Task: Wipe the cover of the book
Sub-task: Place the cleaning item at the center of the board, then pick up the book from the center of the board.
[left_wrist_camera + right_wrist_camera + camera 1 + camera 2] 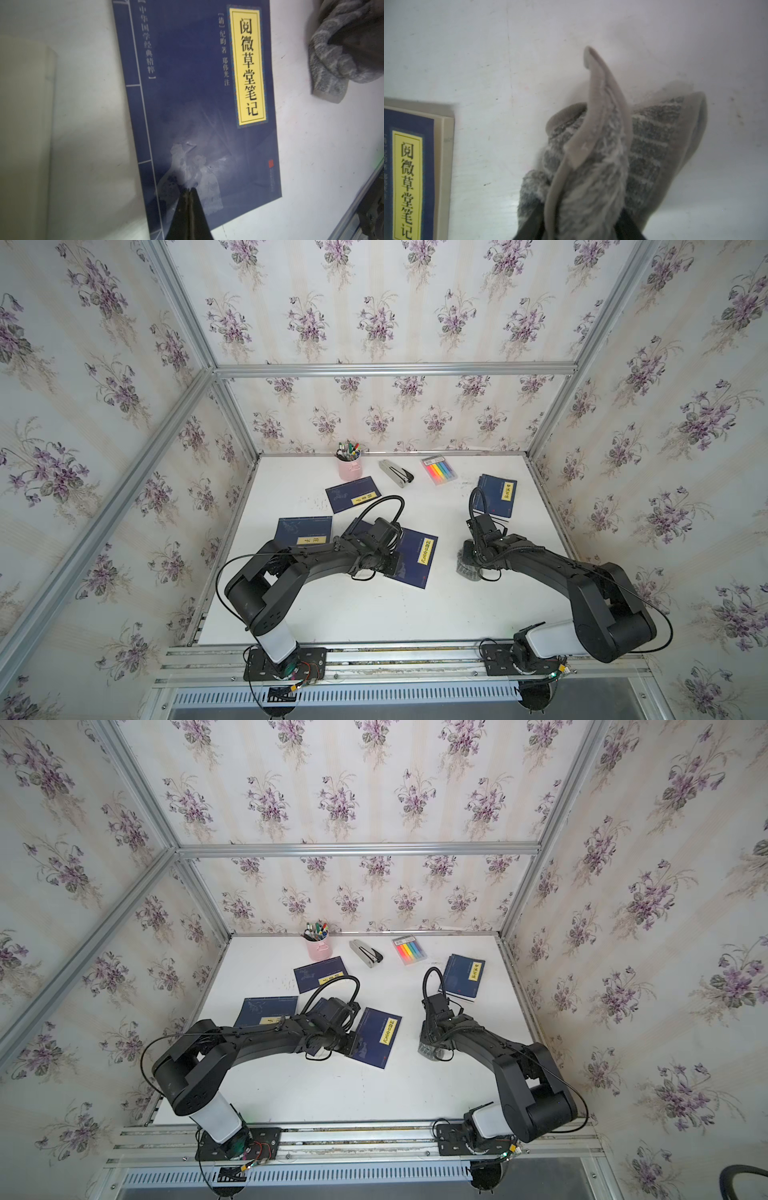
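- book (415, 558) lying flat, cover up, near the middle of the counter (374, 614); yellow title strip toward the right edge
- left gripper (188, 190) pressed together; tips down at the cover, over its pale drawing
- grey cloth (602, 155) bunched on the counter beside the book, toward the right edge; apart from it
- right gripper (579, 212) spread; cloth heaped between its fingers
- pen cup (349, 468), stapler (397, 473), markers (439, 470) along the back edge

The book (197, 104) bears a yellow label (248, 66) reading 阅微草堂笔记, beside 中华国学经典精粹.
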